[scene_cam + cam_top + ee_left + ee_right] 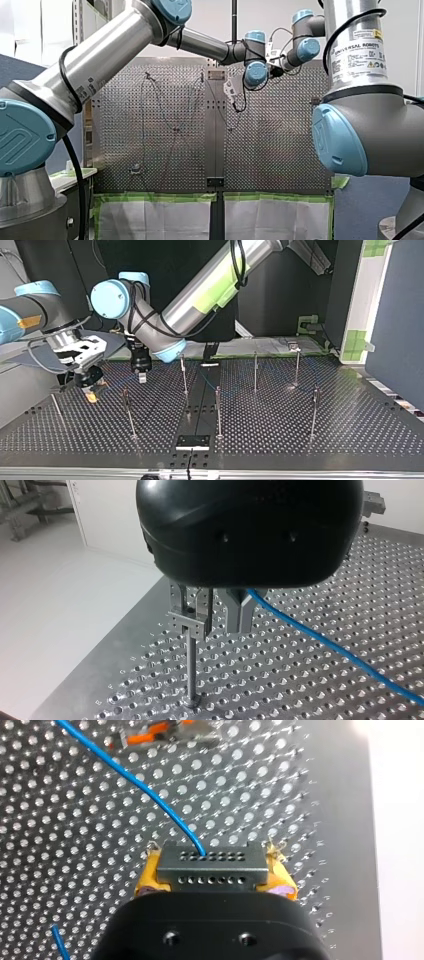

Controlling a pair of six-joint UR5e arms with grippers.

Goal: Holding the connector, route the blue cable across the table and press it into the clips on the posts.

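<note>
Posts (218, 410), thin upright metal rods, number seven in the top view, spread over the perforated metal table (350, 430). There are two arms, one thin blue cable (150, 790) and one grey block connector with two rows of small holes (210, 865). The cable's run between the posts is too faint to follow in the top and front views. A small orange-and-clear part (150, 737) lying ahead of the connector is cut off and hard to make out. My right gripper (215, 877) hangs high over the table, tilted down, its yellow pads (147, 880) closed on the connector's two ends, and the cable leaves the connector's upper row. My left arm reaches past the middle to the top view's left, its black gripper (142, 374) pointing straight down just beside the right one. In the left wrist view it stands next to a post's slotted metal clip (189, 622), the cable trailing away from under it; whether it grips the cable I cannot tell.
</note>
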